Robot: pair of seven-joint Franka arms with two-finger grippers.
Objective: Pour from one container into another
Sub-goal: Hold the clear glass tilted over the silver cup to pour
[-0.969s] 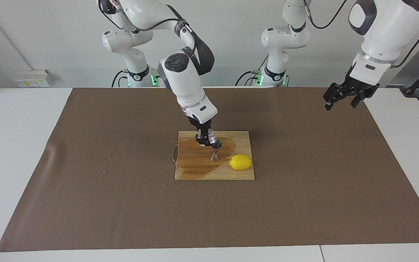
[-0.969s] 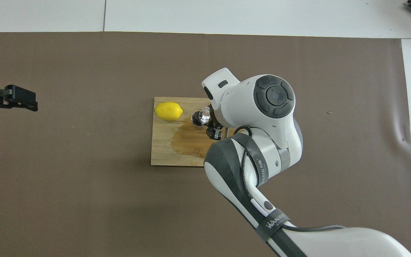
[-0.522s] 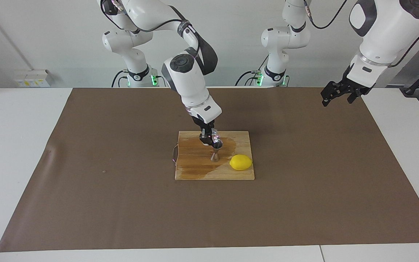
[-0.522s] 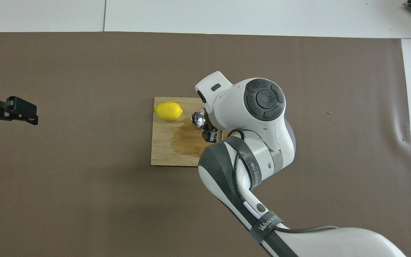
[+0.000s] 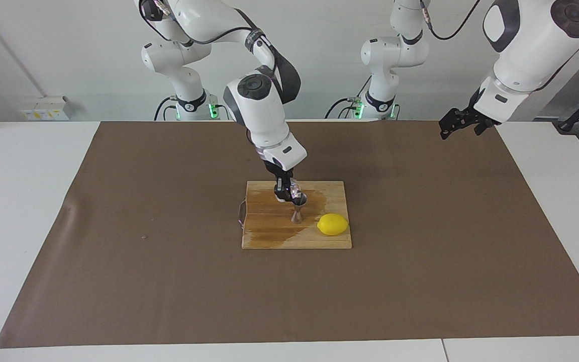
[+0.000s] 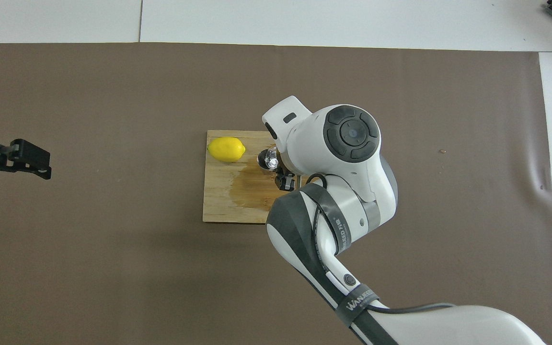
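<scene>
Right gripper point(image 5: 286, 193) pinching clear glass cup point(image 5: 295, 191), tipped over silver hourglass jigger point(image 5: 298, 210); left gripper point(image 5: 459, 123) spread, waiting over the brown mat point(image 5: 169, 251).
Facing view: one jigger upright on one wooden cutting board point(image 5: 269, 236), wet stain, one yellow lemon point(image 5: 332, 224) beside it. Overhead view: cup point(image 6: 271, 157) over jigger; lemon point(image 6: 226, 149); arm strap reads "WANSEED"; left gripper point(image 6: 34, 158) at mat edge.

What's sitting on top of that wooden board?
A lemon, a silver jigger and a wet stain lie on the board. The arm's overhead bulk covers two corners.
</scene>
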